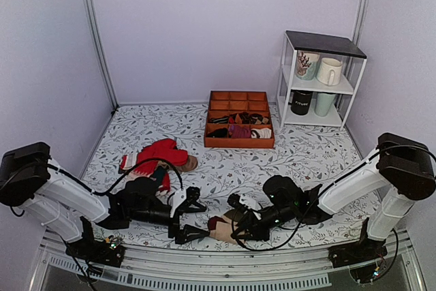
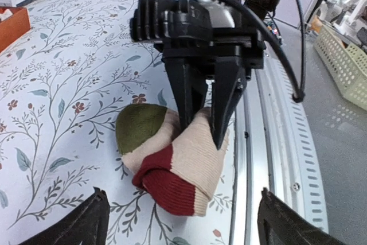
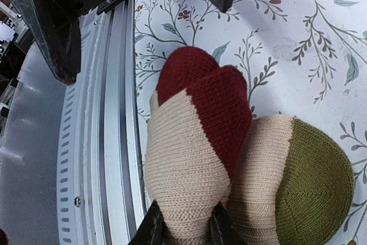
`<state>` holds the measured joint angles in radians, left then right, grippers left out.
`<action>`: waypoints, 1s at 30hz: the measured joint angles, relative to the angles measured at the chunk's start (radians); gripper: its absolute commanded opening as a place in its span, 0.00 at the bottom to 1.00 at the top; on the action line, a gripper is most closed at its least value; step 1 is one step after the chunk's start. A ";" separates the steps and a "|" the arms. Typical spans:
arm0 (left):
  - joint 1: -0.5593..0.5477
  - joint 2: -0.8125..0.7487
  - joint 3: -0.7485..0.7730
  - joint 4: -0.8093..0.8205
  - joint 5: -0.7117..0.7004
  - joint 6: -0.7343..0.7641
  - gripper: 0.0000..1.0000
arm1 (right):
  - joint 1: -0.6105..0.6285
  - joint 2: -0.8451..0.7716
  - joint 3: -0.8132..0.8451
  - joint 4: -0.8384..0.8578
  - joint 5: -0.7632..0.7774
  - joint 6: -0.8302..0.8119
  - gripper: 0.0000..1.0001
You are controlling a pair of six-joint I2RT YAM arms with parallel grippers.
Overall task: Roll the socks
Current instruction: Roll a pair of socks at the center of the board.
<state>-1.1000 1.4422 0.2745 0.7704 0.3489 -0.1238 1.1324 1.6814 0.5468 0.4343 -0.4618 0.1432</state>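
Top external view: the socks (image 1: 219, 226) lie rolled into one bundle at the near edge of the table (image 1: 306, 151), between the two arms' fingers.
Jaws, left: the left gripper (image 1: 196, 219) stands wide apart, its fingers just short of the bundle, touching neither side.
Jaws, right: the right gripper (image 2: 205, 120) is clamped from above on the bundle's beige fold.
Bundle: olive-green toe at one end, dark red cuff wrapped over beige ribbing at the other.
Orange tray (image 1: 238, 144): divided into compartments; the nearer ones hold small dark and maroon sock bundles (image 1: 238, 129).
White rack (image 1: 323, 43): the upper shelf holds a patterned mug (image 1: 306, 65) and a white mug (image 1: 329, 71); the lower shelf holds a black mug (image 1: 300, 102) and a pale green mug (image 1: 324, 103).
Red socks (image 1: 160, 153): loose heap just beyond the left arm.
Edge: the bundle lies just beside the metal rail (image 2: 275, 142) bordering the table.
Room: tray and rack stand well apart from the bundle, by the far wall.
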 measured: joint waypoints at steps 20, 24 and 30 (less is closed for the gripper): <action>-0.045 0.260 0.004 0.294 0.061 0.129 0.93 | -0.019 0.015 0.002 0.015 -0.034 0.019 0.19; -0.050 0.274 0.026 0.285 0.078 0.139 0.91 | -0.021 0.018 0.002 0.015 -0.040 0.020 0.20; -0.072 0.333 0.111 0.226 0.081 0.161 0.85 | -0.023 0.021 0.002 0.015 -0.046 0.023 0.20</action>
<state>-1.1717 1.7752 0.3855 0.9962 0.4301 0.0372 1.1095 1.7023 0.5491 0.4496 -0.5079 0.1658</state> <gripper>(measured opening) 0.885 0.209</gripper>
